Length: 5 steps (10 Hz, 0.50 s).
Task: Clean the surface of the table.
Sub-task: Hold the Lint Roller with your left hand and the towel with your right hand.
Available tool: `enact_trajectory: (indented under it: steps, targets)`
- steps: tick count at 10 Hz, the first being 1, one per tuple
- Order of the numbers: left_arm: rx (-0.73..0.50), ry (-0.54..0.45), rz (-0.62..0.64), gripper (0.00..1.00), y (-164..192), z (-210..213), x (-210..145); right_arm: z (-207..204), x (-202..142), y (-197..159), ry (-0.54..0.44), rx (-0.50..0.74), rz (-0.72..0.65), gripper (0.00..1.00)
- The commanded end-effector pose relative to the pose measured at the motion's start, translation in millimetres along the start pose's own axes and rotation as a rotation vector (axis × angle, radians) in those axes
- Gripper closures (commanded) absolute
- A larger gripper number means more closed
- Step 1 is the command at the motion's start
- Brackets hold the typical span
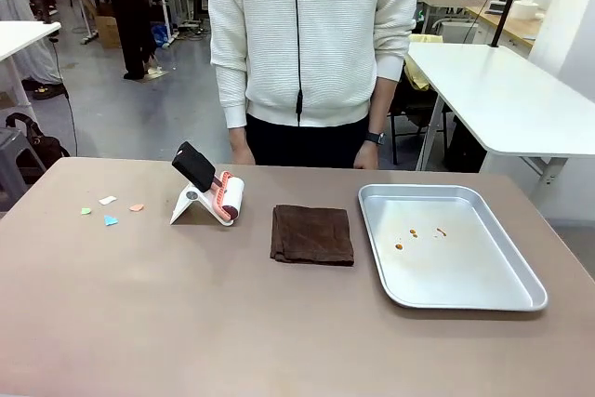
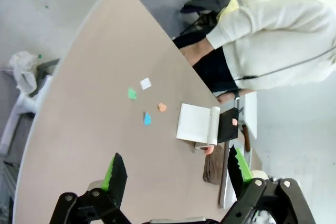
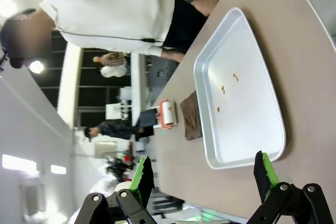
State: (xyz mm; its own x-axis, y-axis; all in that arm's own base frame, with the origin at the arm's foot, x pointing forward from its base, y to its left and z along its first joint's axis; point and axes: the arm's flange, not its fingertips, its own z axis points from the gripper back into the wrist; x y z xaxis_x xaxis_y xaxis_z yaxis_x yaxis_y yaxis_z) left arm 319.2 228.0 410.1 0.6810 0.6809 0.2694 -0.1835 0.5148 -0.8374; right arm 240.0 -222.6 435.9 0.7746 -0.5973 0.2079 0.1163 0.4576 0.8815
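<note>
Front view, with both wrist views. The table (image 1: 139, 323), a wide greyish-brown top, spans the whole foreground from the robot's side to the far edge, where a person (image 1: 311, 34) in a white ribbed sweater stands with both arms hanging down and a watch (image 1: 373, 138) on one wrist.

Four small paper scraps (image 1: 110, 211) lie on the table's left part, white, green, blue and orange, near one another but apart. Just to their right a lint roller (image 1: 228, 199) rests on a white stand (image 1: 189, 204), its black handle tilted up and to the left. A folded dark brown cloth (image 1: 312, 234) lies flat near the middle, between the roller and a shiny metal tray (image 1: 465, 271) on the right, touching neither. A few small brownish spots (image 1: 414, 233) mark the tray's floor, toward its far left part.

The left gripper (image 2: 176, 171) hangs above the table with its jaws wide apart and nothing between its green-padded fingers (image 2: 116, 174); the scraps and the roller lie beyond it. The right gripper (image 3: 203, 171) is likewise spread wide and holds nothing, poised above the table with the tray lying ahead of its fingers (image 3: 264, 169).
</note>
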Motion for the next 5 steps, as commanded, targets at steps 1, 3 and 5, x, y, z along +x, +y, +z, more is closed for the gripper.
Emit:
enact_trajectory:
  steps: [1, 3, 5]
  targets:
    - [0.037, 0.057, -0.129, 0.0, -44.3, -13.2, 17.2, -33.1, -38.0, 63.4, -0.019, -0.114, 0.139, 0.0]
    - [0.038, 0.123, -0.221, 0.0, -100.0, -49.0, 24.6, -82.4, -56.1, 115.5, 0.06, -0.2, 0.301, 0.0]
    - [0.086, 0.213, -0.309, 0.0, -142.6, -92.1, 16.7, -140.3, -71.2, 154.7, 0.12, -0.265, 0.457, 0.0]
